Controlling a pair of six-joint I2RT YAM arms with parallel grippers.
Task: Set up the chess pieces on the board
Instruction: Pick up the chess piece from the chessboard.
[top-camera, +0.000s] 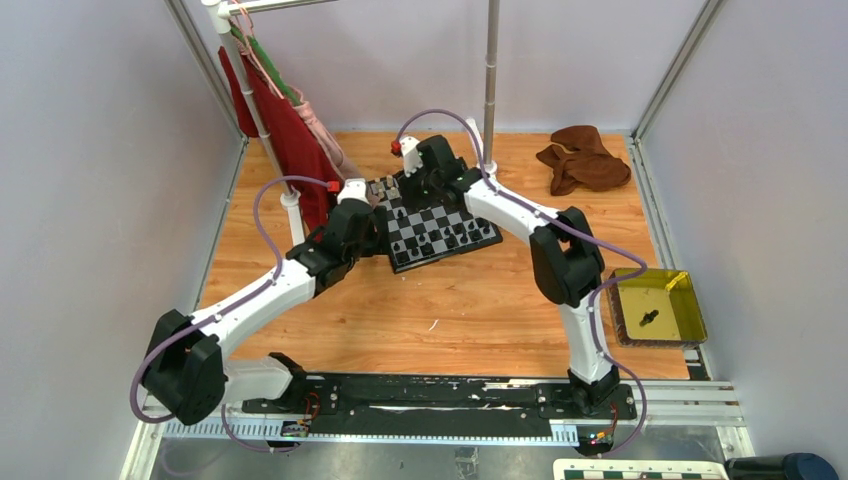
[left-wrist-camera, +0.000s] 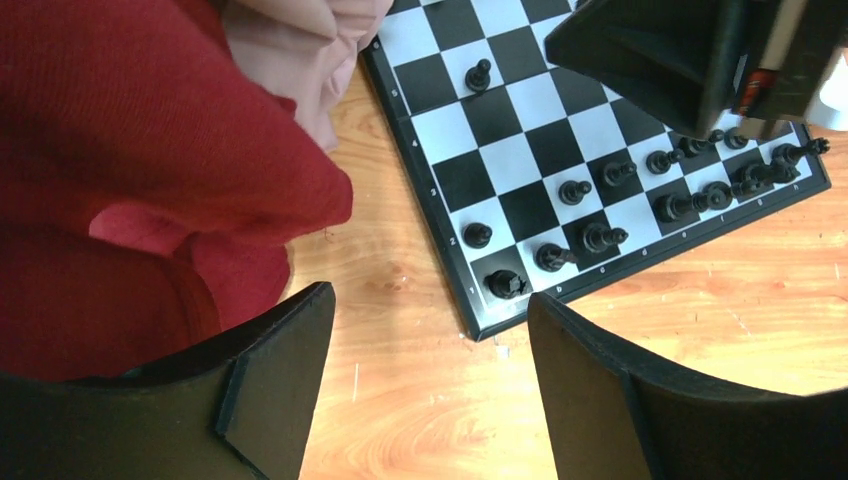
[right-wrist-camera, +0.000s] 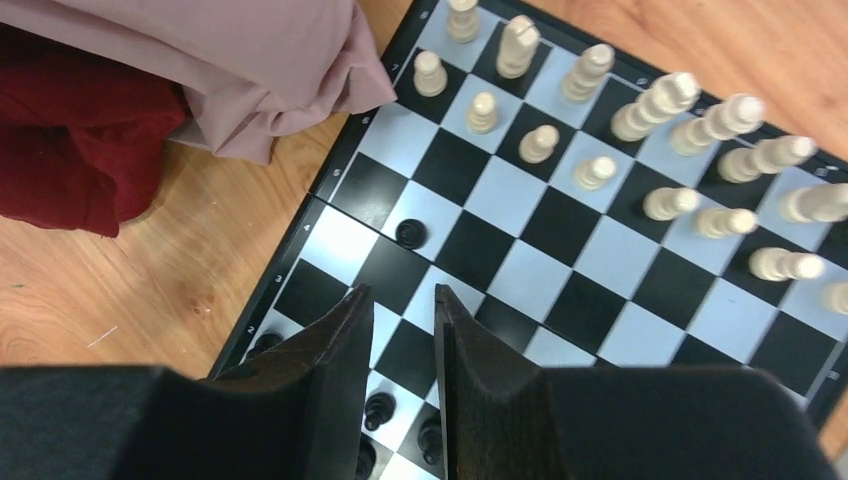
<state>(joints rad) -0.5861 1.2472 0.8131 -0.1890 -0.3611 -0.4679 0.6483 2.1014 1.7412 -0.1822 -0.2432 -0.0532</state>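
- From the top external view, I am reaching both arms to the board (top-camera: 440, 228), which is lying near the far end of the wooden table (top-camera: 430, 320), turned a little askew.
- My left gripper (top-camera: 378, 228) is hovering at the board's left edge, and my right gripper (top-camera: 422, 185) is hanging over its far-left part.
- Black chess pieces (top-camera: 452, 236) are standing along the near side and cream chess pieces (top-camera: 386, 185) at the far-left corner.
- A brown cloth (top-camera: 583, 160) is lying far right, and a yellow tray (top-camera: 672, 300) with one small dark object in it is sitting at the right edge.
- From the left wrist, I am holding my fingers (left-wrist-camera: 290, 380) wide apart with nothing between them, only bare wood and the board's corner.
- A black rook (left-wrist-camera: 507, 284) is occupying that corner square, more black pieces are lining the two nearest ranks, and a lone black pawn (left-wrist-camera: 479, 74) is standing further in.
- A red cloth (left-wrist-camera: 150, 130) and a pink cloth (left-wrist-camera: 300, 40) are bunching beside the board.
- From the right wrist, I am keeping my fingers (right-wrist-camera: 330, 380) only narrowly parted and gripping nothing; board squares are showing through the gap.
- Cream pieces are filling the two far ranks, and one black pawn (right-wrist-camera: 411, 233) is standing just ahead of my fingertips.
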